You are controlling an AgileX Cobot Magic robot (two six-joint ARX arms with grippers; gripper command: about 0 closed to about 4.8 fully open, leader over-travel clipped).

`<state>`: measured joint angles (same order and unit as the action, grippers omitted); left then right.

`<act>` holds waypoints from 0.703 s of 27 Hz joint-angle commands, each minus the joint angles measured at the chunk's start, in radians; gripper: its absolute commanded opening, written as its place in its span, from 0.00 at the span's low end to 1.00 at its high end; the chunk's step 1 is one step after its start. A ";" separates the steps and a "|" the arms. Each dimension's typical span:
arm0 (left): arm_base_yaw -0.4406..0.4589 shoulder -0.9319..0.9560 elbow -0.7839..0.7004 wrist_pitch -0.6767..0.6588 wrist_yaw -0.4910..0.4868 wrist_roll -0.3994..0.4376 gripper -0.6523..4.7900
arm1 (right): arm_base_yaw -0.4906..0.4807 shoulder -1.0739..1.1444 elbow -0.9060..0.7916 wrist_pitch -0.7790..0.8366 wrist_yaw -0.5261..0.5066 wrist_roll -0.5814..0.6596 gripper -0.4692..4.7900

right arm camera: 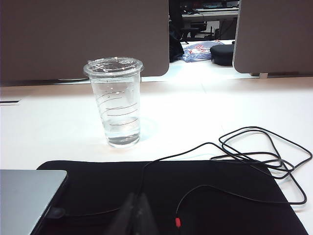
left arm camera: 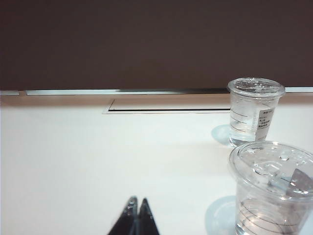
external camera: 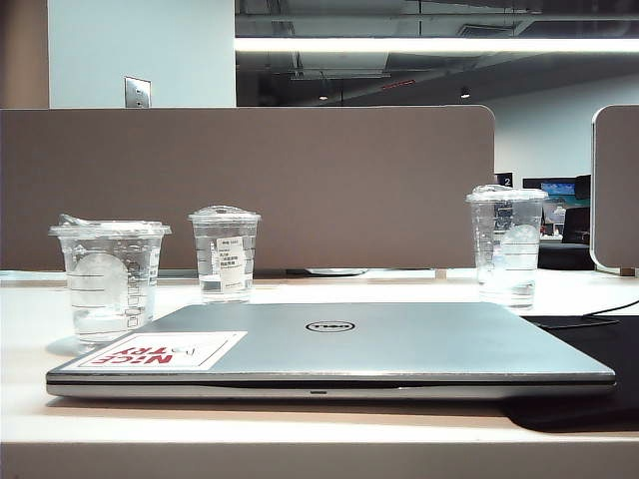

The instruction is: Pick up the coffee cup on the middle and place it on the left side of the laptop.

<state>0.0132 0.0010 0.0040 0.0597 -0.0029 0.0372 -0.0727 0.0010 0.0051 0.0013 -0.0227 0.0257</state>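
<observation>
The coffee cup (external camera: 110, 279), short, wide and clear with a flat lid and a whitish round logo, stands upright on the table just left of the silver Dell laptop (external camera: 399, 339). In the left wrist view the cup (left arm camera: 271, 191) is close by, off to one side of my left gripper (left arm camera: 137, 200), which is shut and empty above bare table. My right gripper (right arm camera: 138, 198) is shut and empty over a black mat (right arm camera: 220, 196), next to the laptop's corner (right arm camera: 24, 196). Neither gripper shows in the exterior view.
A narrower clear cup with a white label (external camera: 225, 254) (left arm camera: 254, 110) stands behind the coffee cup. A taller clear cup (external camera: 507, 244) (right arm camera: 116, 103) stands at the back right. A black cable (right arm camera: 254, 152) loops over the mat. Grey partitions (external camera: 250, 180) close the table's far edge.
</observation>
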 commanded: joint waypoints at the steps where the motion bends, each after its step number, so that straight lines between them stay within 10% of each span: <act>1: 0.001 0.000 0.003 0.008 -0.001 0.008 0.11 | 0.000 -0.002 -0.004 0.018 0.002 0.000 0.08; 19: 0.001 0.000 0.003 0.006 -0.020 0.005 0.11 | 0.000 -0.002 -0.004 0.018 0.002 0.000 0.08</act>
<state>0.0132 0.0010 0.0040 0.0593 -0.0227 0.0368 -0.0723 0.0010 0.0051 0.0013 -0.0227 0.0257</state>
